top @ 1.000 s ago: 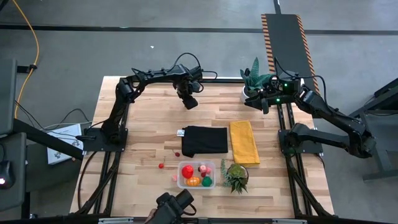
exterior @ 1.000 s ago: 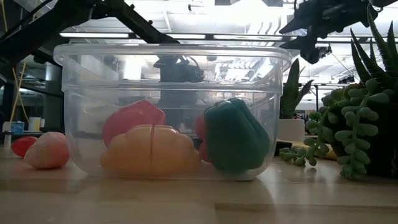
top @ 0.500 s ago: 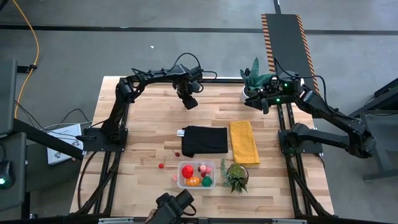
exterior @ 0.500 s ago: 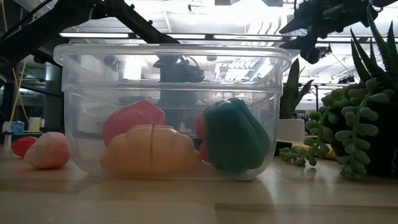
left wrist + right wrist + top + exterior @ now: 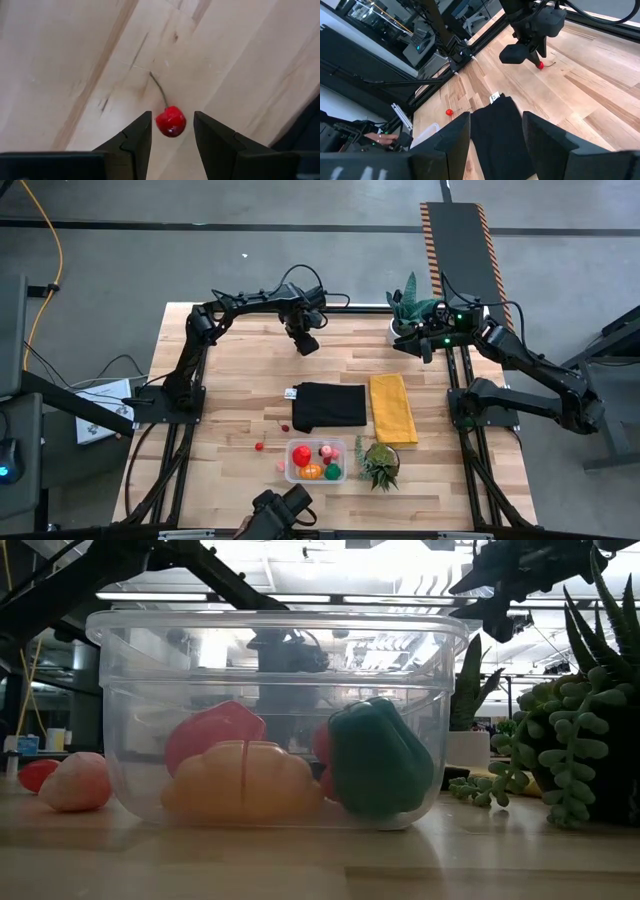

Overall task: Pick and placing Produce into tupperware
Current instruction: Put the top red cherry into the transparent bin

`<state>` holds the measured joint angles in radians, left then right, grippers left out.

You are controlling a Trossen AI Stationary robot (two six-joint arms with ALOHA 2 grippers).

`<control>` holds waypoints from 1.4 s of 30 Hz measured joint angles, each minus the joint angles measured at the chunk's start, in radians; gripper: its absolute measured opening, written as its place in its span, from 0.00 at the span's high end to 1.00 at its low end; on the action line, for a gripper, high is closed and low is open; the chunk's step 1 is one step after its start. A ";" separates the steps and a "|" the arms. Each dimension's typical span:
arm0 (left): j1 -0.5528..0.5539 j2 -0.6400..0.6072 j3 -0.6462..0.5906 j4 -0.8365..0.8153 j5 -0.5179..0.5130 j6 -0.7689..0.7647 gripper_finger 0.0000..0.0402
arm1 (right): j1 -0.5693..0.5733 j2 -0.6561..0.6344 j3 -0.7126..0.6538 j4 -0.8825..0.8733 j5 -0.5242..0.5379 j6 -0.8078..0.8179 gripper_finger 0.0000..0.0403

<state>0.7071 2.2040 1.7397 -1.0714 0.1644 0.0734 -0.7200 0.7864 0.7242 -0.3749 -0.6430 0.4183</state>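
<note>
A small red cherry (image 5: 170, 121) with a thin stem lies on the wood near the table's far edge. My left gripper (image 5: 172, 131) hovers over it, open, one finger on each side and a gap to both; the right wrist view shows the cherry (image 5: 540, 65) just beside that gripper (image 5: 530, 47). The clear tupperware (image 5: 315, 462) stands near the near edge with a red piece (image 5: 215, 730), an orange piece (image 5: 240, 780) and a green pepper (image 5: 380, 755) inside. My right gripper (image 5: 495, 140) waits open by the far right corner (image 5: 427, 352).
Loose produce lies left of the tub: a pink strawberry (image 5: 75, 780) and small red berries (image 5: 259, 446) (image 5: 284, 427). A black cloth (image 5: 328, 406) and a yellow cloth (image 5: 393, 408) lie mid-table. A spiky plant (image 5: 380, 465) stands right of the tub, a white-potted plant (image 5: 408, 310) at the far edge.
</note>
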 joint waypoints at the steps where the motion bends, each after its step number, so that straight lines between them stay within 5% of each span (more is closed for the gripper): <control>1: 0.000 0.000 0.000 0.000 0.006 -0.001 0.67 | 0.000 0.000 0.000 0.000 0.000 0.000 0.57; 42: 0.000 0.001 0.000 0.020 0.002 -0.055 0.67 | 0.000 0.000 0.000 0.000 0.000 -0.016 0.57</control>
<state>0.7067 2.2047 1.7395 -1.0510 0.1663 0.0185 -0.7200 0.7860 0.7242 -0.3750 -0.6430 0.4025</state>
